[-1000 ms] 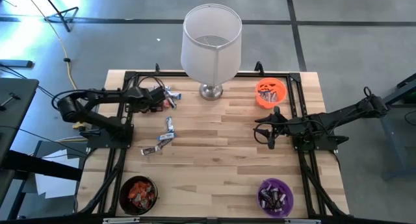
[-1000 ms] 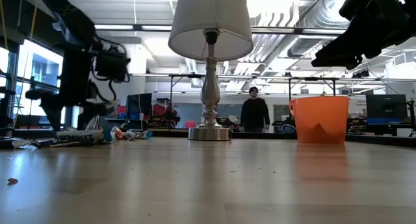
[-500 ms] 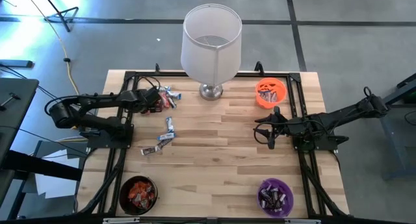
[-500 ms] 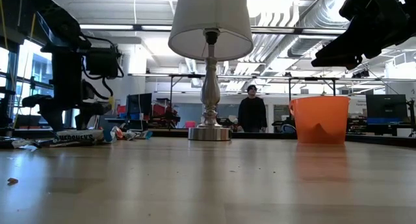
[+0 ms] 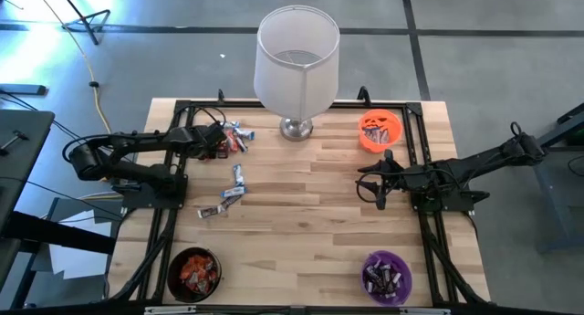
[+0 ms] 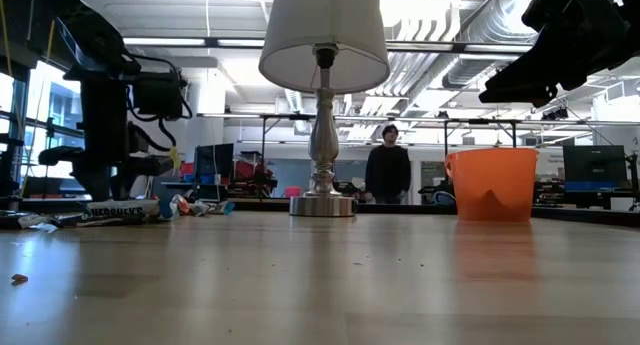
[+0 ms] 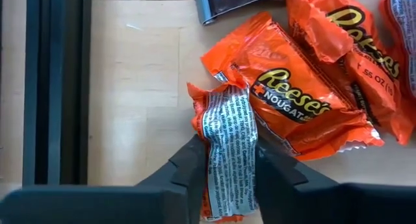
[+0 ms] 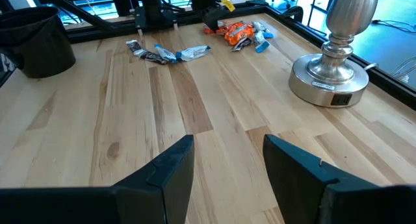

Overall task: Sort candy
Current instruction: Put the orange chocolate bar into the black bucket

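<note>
A pile of candy, mostly orange wrappers with a dark one, lies at the table's far left. My left gripper stands over the pile's near-left side, shut on one orange candy. A few more candies lie loose on the wood. My right gripper hangs open above the table's right half with nothing between its fingers. My left gripper pinches the orange candy between its two fingers, on the wrapper's two long sides near its end. The fingers point down from above and lie along the candy. The wrapper is crumpled and turned on edge, showing its silver back; its far end touches a neighbouring orange candy.
A lamp stands at the far middle. An orange bowl sits far right, a purple bowl near right, a black bowl near left, each with candy inside. Black frame rails run beside the pile. A person stands in the room behind.
My left gripper has come down onto the candy pile at the far left; over the last half second it has kept its place.
</note>
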